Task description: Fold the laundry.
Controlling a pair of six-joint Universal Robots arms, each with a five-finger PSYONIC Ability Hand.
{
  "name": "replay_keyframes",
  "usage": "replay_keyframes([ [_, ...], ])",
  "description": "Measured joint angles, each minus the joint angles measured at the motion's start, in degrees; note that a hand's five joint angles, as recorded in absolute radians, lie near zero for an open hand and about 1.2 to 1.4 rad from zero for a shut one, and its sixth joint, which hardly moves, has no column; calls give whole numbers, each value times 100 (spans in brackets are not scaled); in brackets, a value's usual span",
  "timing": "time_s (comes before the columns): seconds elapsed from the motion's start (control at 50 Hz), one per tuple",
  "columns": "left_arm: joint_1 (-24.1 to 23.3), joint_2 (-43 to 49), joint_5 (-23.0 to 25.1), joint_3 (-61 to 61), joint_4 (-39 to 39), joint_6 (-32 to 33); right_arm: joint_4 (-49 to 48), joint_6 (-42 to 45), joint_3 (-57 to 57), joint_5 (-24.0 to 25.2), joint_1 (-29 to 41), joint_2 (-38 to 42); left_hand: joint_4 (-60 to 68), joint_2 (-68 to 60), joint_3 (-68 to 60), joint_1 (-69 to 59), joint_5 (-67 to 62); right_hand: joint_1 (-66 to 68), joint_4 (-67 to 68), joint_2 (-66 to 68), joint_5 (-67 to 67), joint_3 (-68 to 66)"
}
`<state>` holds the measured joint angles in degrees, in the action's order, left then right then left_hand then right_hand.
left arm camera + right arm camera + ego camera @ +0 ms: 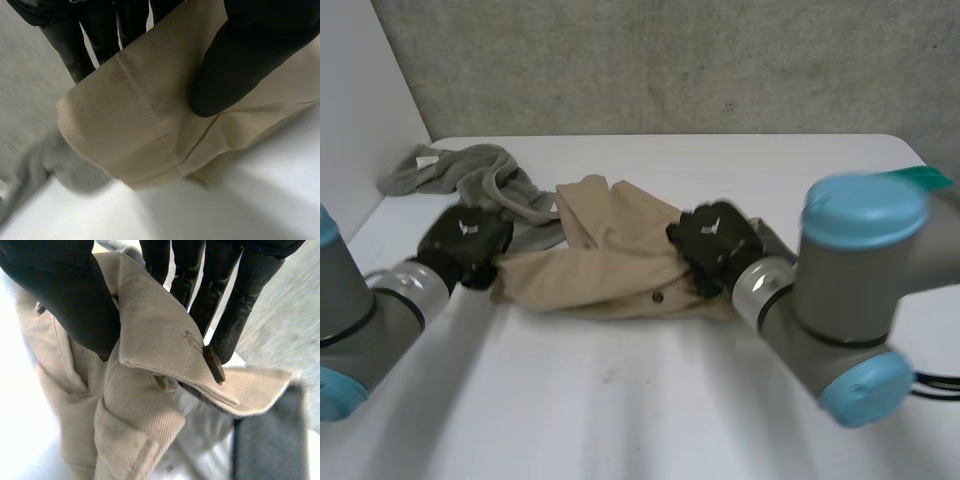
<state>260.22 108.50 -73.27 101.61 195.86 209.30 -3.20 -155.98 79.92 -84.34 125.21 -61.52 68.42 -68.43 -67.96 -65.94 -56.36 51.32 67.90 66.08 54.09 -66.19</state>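
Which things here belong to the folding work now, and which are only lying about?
In the work: tan garment, pinched at one end by the left hand, at the other by the right hand.
Lying about: grey cloth beside the left hand; white table.

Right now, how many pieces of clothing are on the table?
2: a tan buttoned twill garment mid-table; a crumpled grey knit garment at the far left. More may hide beneath.

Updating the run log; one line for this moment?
left hand: pinches beige garment end | right hand: pinches its buttoned edge | grey garment: behind, on white table
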Motion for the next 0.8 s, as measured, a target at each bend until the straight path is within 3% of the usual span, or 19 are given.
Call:
replay_keyframes([
  [0.1, -240, -791, -26, -20, -33, -168, 707, 107, -303, 139, -165, -570, 0, -3, -3, 0, 0, 0, 2, 0, 1, 0],
  [0.18, -458, -1735, -31, -102, -53, -629, 1895, 275, -992, 448, -513, -974, 23, -9, -8, 0, 0, 88, 3, 46, 29, 0],
  [0.36, -591, -2449, -18, -419, -45, -1490, 3372, 730, -2033, 882, -1210, -1072, 23, -18, -27, 0, 0, 139, 5, 47, 55, 0],
  [0.44, -669, -1989, -30, -699, -60, -1699, 3526, 1008, -2163, 923, -1404, -1011, 24, -18, -28, 0, 0, 101, -266, -137, -54, 155],
  [0.48, -765, -1621, -35, -864, -84, -1739, 3520, 1078, -2144, 915, -1433, -928, 24, -18, -28, 0, 0, -838, -1633, -1597, -1272, 1585],
  [0.5, -798, -1518, -35, -908, -93, -1744, 3519, 1087, -2136, 913, -1435, -906, 24, -18, -28, 0, 0, -838, -1633, -1597, -1272, 1585],
  [0.52, -906, -1204, -36, -1039, -130, -1751, 3517, 1115, -2103, 903, -1436, -800, 24, -19, -28, 0, 0, -1858, -2931, -2782, -2516, 2778],
  [0.54, -987, -984, -37, -1130, -161, -1750, 3523, 1128, -2071, 896, -1432, -708, 24, -19, -28, 0, 0, -2016, -3213, -3018, -2792, 3050],
  [0.64, -1300, -80, -42, -1481, -399, -1712, 3649, 1142, -2006, 892, -1430, -220, 24, -19, -28, 0, 0, -2132, -3383, -3165, -2999, 3238],
  [0.8, -1383, 686, -56, -1708, -632, -1672, 3596, 1101, -2283, 823, -1439, 495, 25, -20, -28, 0, 0, -2604, -3927, -3747, -3530, 3766],
])
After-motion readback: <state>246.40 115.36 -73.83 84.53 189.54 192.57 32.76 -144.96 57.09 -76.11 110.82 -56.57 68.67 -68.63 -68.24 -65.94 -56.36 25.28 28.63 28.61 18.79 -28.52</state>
